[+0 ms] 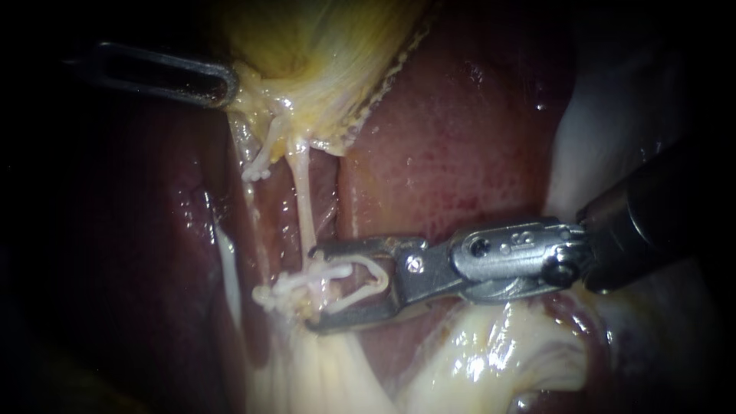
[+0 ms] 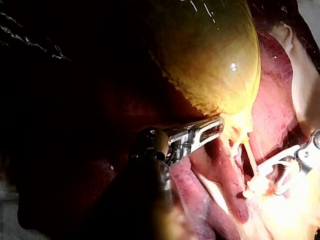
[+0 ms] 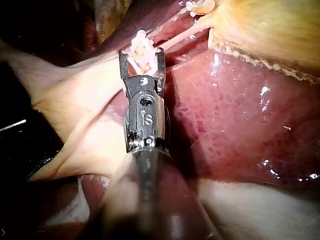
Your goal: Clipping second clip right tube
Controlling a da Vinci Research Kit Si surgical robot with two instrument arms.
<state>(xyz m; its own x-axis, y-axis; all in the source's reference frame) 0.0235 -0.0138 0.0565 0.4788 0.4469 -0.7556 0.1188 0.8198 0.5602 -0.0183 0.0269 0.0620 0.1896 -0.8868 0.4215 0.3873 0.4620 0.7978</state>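
The right tube (image 1: 304, 195), thin and pale, runs down from the yellow gallbladder (image 1: 322, 46). My right instrument (image 1: 312, 289) comes in from the right. Its jaws stand open astride this tube, with a white clip (image 1: 374, 280) curving between them. Just beyond the jaw tips a white clip (image 1: 270, 296) sits across the tube. In the right wrist view the same jaws (image 3: 141, 56) straddle pale tissue and clip. My left instrument (image 1: 222, 86) is shut on the gallbladder's lower edge and holds it up, as the left wrist view (image 2: 215, 126) also shows.
Another white clip (image 1: 257, 172) sits on the thin left tube beside the right one. Red-brown liver (image 1: 452, 138) lies behind and to the right of the tubes. Pale fatty tissue (image 1: 491, 360) bulges under my right instrument's shaft.
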